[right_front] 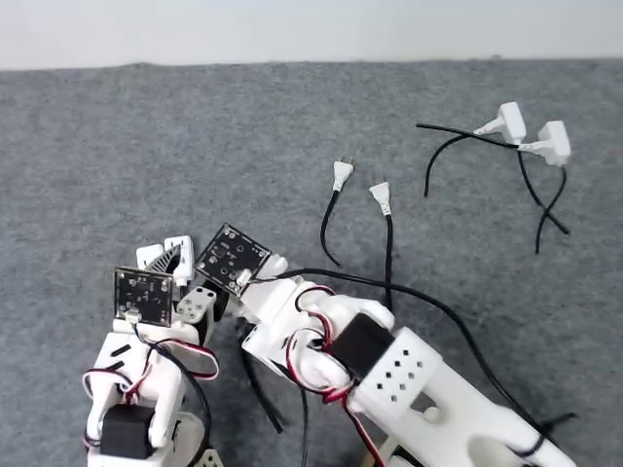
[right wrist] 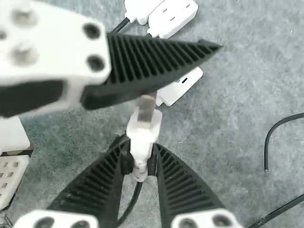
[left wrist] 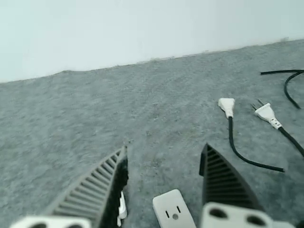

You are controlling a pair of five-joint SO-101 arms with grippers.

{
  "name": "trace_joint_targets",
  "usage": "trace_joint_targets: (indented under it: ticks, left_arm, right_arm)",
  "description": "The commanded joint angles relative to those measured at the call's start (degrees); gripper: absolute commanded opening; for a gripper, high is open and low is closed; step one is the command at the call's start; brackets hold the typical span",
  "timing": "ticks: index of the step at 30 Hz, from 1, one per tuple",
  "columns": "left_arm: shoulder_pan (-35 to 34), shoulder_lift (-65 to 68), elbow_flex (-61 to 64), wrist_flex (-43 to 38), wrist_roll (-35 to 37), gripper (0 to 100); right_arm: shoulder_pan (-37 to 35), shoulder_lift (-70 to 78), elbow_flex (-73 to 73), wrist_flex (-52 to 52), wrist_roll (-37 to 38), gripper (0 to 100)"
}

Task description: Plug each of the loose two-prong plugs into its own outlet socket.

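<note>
My right gripper (right wrist: 141, 156) is shut on a white two-prong plug (right wrist: 144, 128), prongs aimed at a white outlet socket (right wrist: 179, 86) on the grey mat. A ribbed finger (right wrist: 152, 52) of the other arm crosses just above the prongs. My left gripper (left wrist: 165, 148) is open, with a white outlet socket (left wrist: 173, 210) lying between its fingers. Two loose plugs (left wrist: 227, 105) (left wrist: 265, 113) on black cords lie farther out, the same plugs (right_front: 341, 174) (right_front: 381, 197) as at mid-table in the high view. Both arms crowd together near the sockets (right_front: 164, 253) at the lower left.
Two white cord ends (right_front: 531, 134) with crossed black cords sit at the far right. More white sockets (right wrist: 164, 12) lie beyond the held plug. A black cable (right_front: 438, 306) trails over the mat beside the right arm. The grey mat (right_front: 146, 136) ends at a pale wall.
</note>
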Motion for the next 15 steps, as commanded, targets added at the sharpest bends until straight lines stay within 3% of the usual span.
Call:
trace_joint_targets:
  ticks: [1, 15]
  left_arm:
    - [-0.88, -1.05, -3.82, 0.62, -0.88, 25]
    - [-0.62, -1.05, -8.66, 5.01, -0.88, 25]
  right_arm:
    - [0.66, 0.92, -4.48, -0.13, 0.18, 0.8]
    - [0.66, 0.75, -4.84, -0.66, 0.18, 0.8]
